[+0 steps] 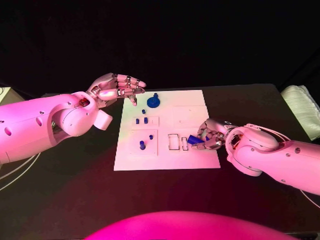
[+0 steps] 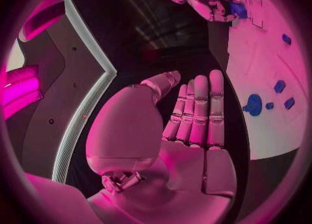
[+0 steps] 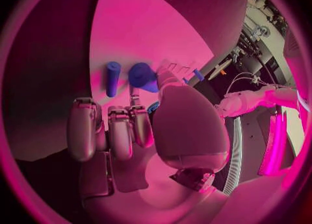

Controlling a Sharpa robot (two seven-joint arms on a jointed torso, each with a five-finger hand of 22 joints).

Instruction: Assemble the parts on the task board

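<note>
i am holding a small blue plastic part (image 1: 195, 140) in my right silver hand (image 1: 210, 135), pinched at my fingertips just above the near right area of the flat white task board (image 1: 167, 155). the relation my next move turns on is this: the narrow rectangular slots (image 1: 174, 142) outlined in the board are lying just to the left of the part, almost touching it, so i am judging that the part has only a short way to go leftward and down. in my right wrist view the held part (image 3: 142, 75) is sitting at my fingertips beside a short blue cylindrical peg (image 3: 112, 78) standing on the board, its long axis running away from my palm; i cannot tell the held part's own long axis, since my fingers are covering much of it. my right hand is far nearer to those slots than my left silver hand (image 1: 119, 88), which is hovering over the far left corner of the board, holding nothing; its fingers are looking bent in the head view and straight and side by side in the left wrist view. a round blue knob-shaped part (image 1: 153, 102) is resting on the far left of the board, just right of that hand. my right forearm is coming in low from the right, wrist angled toward the board.
</note>
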